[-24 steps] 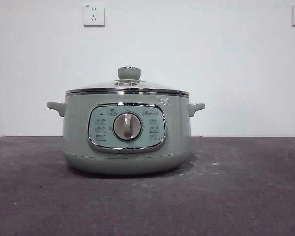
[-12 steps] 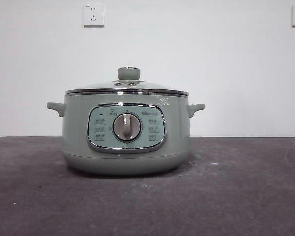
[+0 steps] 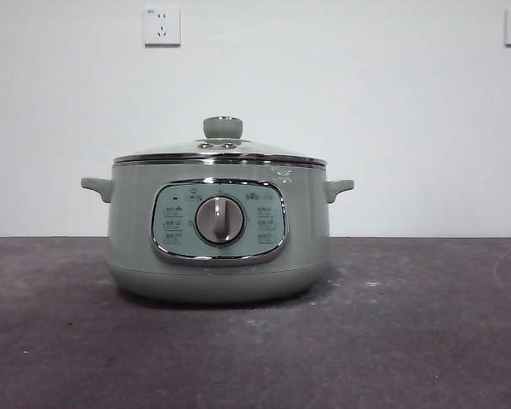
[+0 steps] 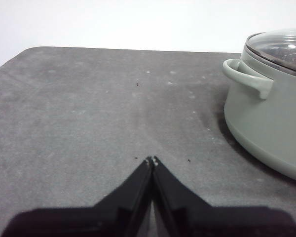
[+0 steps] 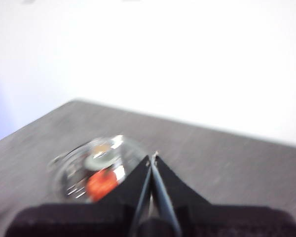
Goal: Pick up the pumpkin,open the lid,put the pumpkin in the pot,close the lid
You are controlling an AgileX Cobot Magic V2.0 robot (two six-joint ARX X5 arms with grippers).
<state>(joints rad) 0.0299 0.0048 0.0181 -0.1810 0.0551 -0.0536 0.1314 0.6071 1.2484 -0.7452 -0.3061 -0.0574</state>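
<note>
Inside the pot, under the seated glass lid, the pumpkin shows as an orange blur. Pot stands mid-table, back from its front edge. Left gripper, jaws together, hovers beside it; right gripper, pinched closed, hangs above.

Pumpkin under lid (blurry), pot closed.

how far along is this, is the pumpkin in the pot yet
It looks essentially finished. The lid sits closed on the pot, and the right wrist view shows an orange shape, apparently the pumpkin, under the glass. Nothing is in hand: the left gripper is shut and empty beside the pot, and the right gripper is shut and empty above it. No step seems left.
</note>
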